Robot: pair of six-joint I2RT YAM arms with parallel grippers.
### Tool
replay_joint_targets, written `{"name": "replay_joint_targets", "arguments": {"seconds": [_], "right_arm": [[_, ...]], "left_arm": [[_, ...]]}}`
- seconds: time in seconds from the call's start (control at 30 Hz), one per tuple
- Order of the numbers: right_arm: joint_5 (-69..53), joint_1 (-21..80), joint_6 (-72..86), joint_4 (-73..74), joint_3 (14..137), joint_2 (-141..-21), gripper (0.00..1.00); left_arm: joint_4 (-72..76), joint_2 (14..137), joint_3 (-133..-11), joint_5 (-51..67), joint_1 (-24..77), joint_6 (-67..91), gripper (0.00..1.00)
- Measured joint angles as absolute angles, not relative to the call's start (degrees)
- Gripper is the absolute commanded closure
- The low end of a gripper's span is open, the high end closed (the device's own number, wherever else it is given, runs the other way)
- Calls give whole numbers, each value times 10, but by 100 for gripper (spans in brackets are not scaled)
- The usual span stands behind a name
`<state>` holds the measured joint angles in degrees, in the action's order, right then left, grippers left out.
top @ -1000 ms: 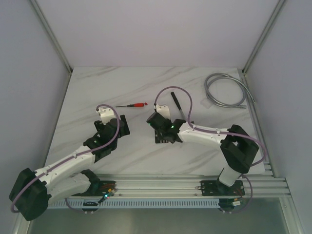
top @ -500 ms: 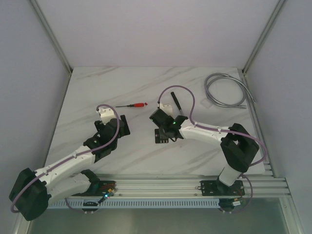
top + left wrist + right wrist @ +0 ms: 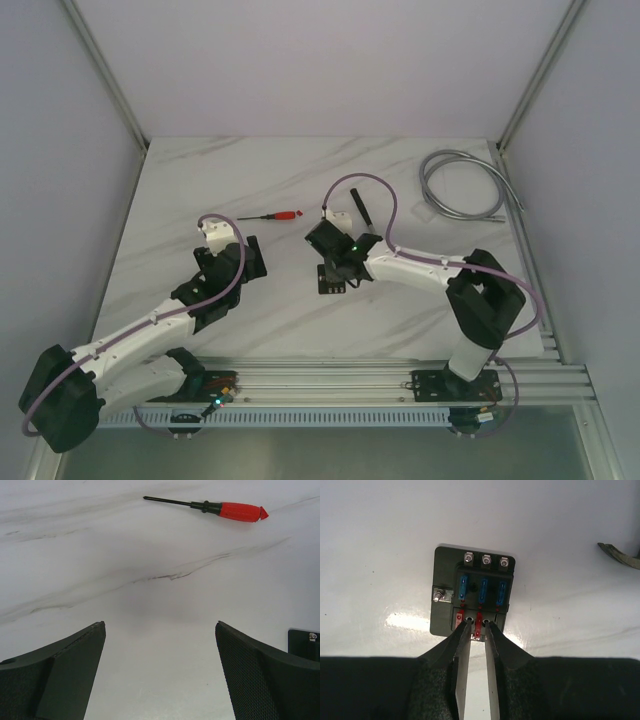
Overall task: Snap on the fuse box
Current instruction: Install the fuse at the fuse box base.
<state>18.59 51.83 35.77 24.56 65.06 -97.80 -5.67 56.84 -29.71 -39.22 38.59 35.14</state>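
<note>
The fuse box [image 3: 445, 580] is a small black block with three blue fuses and red ones, lying flat on the marble table; in the top view the fuse box [image 3: 329, 284] sits just under the right wrist. My right gripper [image 3: 478, 625] points down at its near edge, jaws narrowly apart with a slim gap either side of the middle red fuse [image 3: 478, 621]. In the top view the right gripper [image 3: 338, 264] hovers over the box. My left gripper [image 3: 160, 625] stands wide open over bare table, left of the box, also seen as the left gripper [image 3: 252, 258].
A red-handled screwdriver [image 3: 220, 509] lies beyond the left gripper, the same screwdriver [image 3: 275, 215] at mid-table. A black rod [image 3: 360, 208] lies behind the right wrist. A coiled grey cable [image 3: 462, 190] is at the back right. Walls and frame posts enclose the table.
The right gripper has shifted slightly toward the fuse box and its jaws have narrowed around the middle red fuse. The left arm has not moved.
</note>
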Motion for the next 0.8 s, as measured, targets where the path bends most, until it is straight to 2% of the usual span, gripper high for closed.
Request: {"name": "replay_joint_targets", "arguments": {"seconds": [0.5, 0.8], "right_arm": [[179, 515, 358, 246, 653, -996, 82], [178, 515, 358, 253, 662, -1007, 94]], "left_arm": [[-57, 568, -297, -392, 386, 351, 0], [-57, 568, -297, -392, 386, 351, 0]]}}
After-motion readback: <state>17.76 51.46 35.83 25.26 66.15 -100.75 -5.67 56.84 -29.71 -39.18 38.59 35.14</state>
